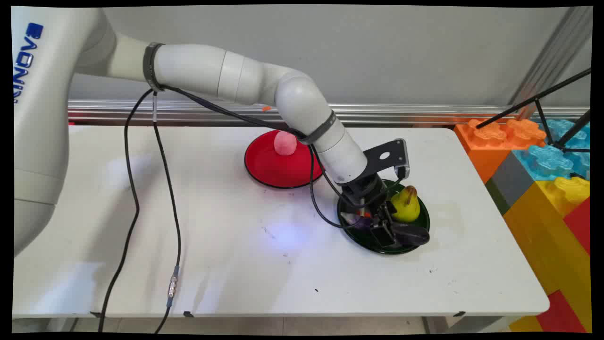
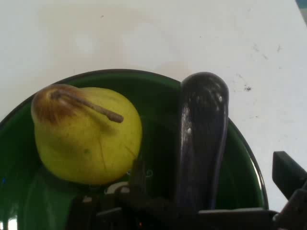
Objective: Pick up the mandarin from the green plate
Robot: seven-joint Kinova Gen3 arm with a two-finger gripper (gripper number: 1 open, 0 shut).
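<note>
A dark green plate [image 1: 421,222] [image 2: 158,91] holds a yellow pear [image 1: 406,205] [image 2: 88,136] with a brown stem and a dark purple eggplant [image 1: 413,233] [image 2: 204,129]. My gripper [image 1: 389,229] [image 2: 211,175] is low over the plate and open. In the hand view the eggplant lies between the fingers: the left finger [image 2: 137,175] stands between pear and eggplant, and the right finger [image 2: 289,175] is apart from the eggplant, over the plate's rim. The pear rests just left of the left finger.
A red plate [image 1: 269,167] with a pink round fruit [image 1: 285,142] sits behind and to the left. Big orange, blue, yellow and red toy blocks [image 1: 542,179] stand off the table's right end, with black tripod legs [image 1: 542,101] above them. Black cables [image 1: 165,189] hang over the left half.
</note>
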